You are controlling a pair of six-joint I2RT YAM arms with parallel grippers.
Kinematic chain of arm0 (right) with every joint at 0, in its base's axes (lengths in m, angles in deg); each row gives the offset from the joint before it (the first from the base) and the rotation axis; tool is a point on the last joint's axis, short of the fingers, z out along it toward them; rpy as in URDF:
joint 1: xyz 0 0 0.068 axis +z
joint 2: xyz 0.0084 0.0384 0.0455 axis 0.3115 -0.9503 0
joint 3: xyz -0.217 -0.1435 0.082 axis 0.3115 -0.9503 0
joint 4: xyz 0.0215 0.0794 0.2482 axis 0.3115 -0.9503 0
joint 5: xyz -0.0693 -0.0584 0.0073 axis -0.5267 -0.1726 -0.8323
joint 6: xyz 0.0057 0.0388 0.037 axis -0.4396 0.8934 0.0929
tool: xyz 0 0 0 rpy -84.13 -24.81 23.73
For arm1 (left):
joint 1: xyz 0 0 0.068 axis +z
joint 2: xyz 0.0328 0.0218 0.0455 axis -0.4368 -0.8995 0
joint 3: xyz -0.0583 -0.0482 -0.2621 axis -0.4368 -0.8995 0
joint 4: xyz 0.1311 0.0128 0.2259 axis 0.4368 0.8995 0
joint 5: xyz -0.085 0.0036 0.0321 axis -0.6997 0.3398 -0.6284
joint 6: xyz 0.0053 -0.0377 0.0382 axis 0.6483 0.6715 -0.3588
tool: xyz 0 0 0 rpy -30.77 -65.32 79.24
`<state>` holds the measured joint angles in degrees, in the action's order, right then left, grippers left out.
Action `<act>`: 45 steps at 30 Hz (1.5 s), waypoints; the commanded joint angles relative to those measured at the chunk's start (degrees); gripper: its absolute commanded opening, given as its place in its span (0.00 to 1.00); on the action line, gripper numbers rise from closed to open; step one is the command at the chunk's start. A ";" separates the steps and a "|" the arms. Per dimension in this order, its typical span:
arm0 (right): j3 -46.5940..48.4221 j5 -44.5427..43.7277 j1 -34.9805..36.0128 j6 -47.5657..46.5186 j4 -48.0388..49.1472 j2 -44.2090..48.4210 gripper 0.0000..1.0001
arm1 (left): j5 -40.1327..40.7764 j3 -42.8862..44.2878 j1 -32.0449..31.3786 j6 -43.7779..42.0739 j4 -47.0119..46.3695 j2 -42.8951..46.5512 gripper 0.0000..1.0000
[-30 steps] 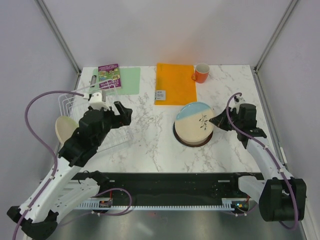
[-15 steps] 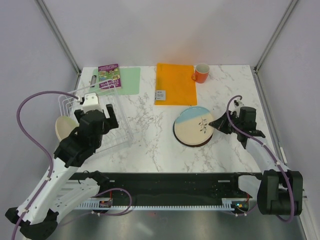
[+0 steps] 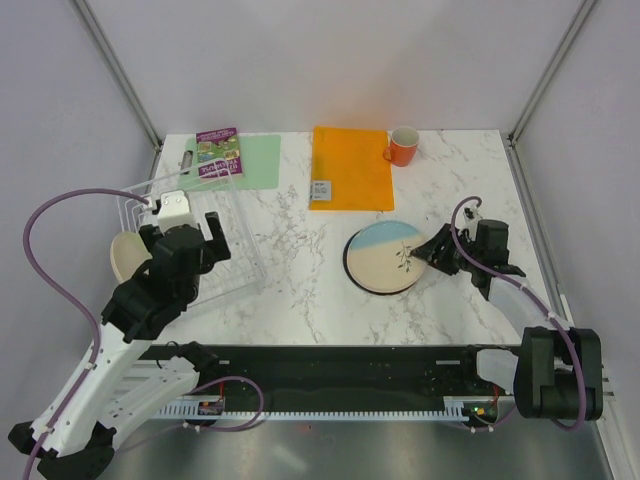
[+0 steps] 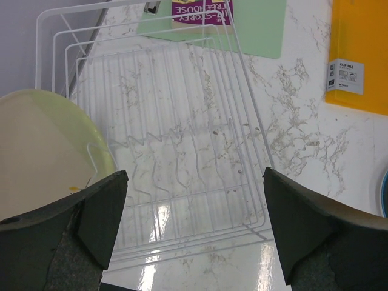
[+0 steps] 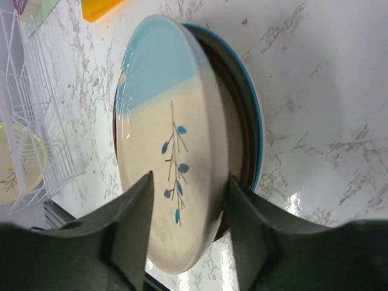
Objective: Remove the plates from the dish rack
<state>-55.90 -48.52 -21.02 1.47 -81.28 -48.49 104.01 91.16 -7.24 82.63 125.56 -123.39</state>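
The white wire dish rack [image 3: 215, 245] sits at the table's left; in the left wrist view the dish rack [image 4: 182, 139] fills the frame. A cream plate [image 3: 126, 254] stands at its left end, and the cream plate [image 4: 42, 151] shows left of my left finger. My left gripper [image 3: 186, 238] hovers over the rack, and this left gripper [image 4: 194, 173] is wide open and empty. The half blue, half beige plate [image 3: 385, 255] lies tilted on a stack of plates. My right gripper [image 3: 438, 252] is at its right rim. In the wrist view the right gripper [image 5: 189, 179] is open astride that plate [image 5: 163, 145].
An orange folder [image 3: 350, 167] and an orange mug [image 3: 403, 146] lie at the back. A green mat [image 3: 250, 160] with a purple booklet [image 3: 219, 152] sits behind the rack. Darker plate rims [image 5: 257, 139] show under the top plate.
The right gripper lowered the tilted blue and beige plate toward the stack and its jaws parted. The left arm drew back leftward over the rack.
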 commanded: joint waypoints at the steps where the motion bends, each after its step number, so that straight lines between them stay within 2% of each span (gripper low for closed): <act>1: -0.17 3.85 0.33 -0.73 2.62 -0.12 0.63 | 2.56 1.52 0.01 -1.59 0.32 0.59 0.99; 3: 0.00 3.50 0.33 -1.78 1.84 -0.56 0.73 | 2.65 1.61 0.01 -1.67 0.41 0.76 0.99; 6: 1.15 2.10 0.33 -3.63 -1.59 -1.35 0.75 | 2.73 1.79 0.01 -1.67 0.59 0.68 1.00; 10: 2.90 -0.54 0.33 -7.14 -6.51 -1.00 0.76 | 4.83 2.31 0.01 -1.33 1.64 -0.20 1.00; 16: 5.27 0.33 1.47 -9.79 -8.37 -2.58 0.77 | 10.99 3.90 0.19 2.10 7.26 -3.10 1.00; 22: 7.03 1.56 4.00 -10.93 -8.28 -7.15 0.76 | 10.12 4.07 0.80 3.33 8.14 -3.11 1.00; 26: 7.56 -1.33 5.60 -11.90 -9.15 -8.30 0.77 | 10.12 3.64 0.98 4.30 8.85 -2.93 1.00; 32: 8.70 -12.74 6.21 -12.78 -14.77 -3.12 0.79 | 11.61 3.99 1.68 4.13 9.90 -3.54 1.00; 37: 11.17 -23.55 7.01 -12.25 -20.75 6.02 0.82 | 14.50 4.60 2.91 3.95 11.22 -4.42 1.00; 42: 11.43 -25.77 7.01 -12.07 -21.90 12.87 0.86 | 16.79 3.11 4.66 3.95 11.66 -5.04 1.00; 45: 11.26 -25.25 7.01 -12.51 -22.51 13.41 0.86 | 16.54 1.62 8.61 3.43 8.61 -4.51 1.00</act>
<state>-45.96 -71.03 -14.22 -10.20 -101.47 -36.01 116.79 93.63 -2.11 84.55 136.93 -128.35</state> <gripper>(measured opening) 0.855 0.995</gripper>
